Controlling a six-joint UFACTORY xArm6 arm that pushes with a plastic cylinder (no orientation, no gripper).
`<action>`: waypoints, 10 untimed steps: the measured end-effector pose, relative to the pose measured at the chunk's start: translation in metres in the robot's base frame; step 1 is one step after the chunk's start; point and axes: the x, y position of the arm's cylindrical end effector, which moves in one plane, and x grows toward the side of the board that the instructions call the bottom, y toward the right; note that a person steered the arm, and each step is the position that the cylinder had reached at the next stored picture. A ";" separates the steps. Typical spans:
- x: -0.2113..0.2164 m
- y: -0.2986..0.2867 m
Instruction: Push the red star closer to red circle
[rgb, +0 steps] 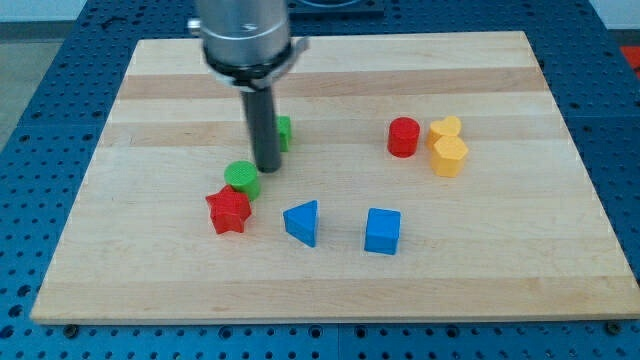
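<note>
The red star (228, 211) lies at the lower left of the wooden board (330, 60). The red circle (403, 136) stands at the view's right of centre. My tip (267, 168) rests on the board above and to the right of the red star, just right of a green circle (241, 178) that touches the star's upper edge. The tip is far to the left of the red circle.
A green block (283, 132) is partly hidden behind the rod. Two yellow blocks (446, 128) (449, 155) sit just right of the red circle. A blue triangle (302, 221) and a blue cube (382, 231) lie to the right of the star.
</note>
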 end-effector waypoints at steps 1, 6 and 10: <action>-0.005 -0.053; 0.091 -0.158; 0.056 -0.012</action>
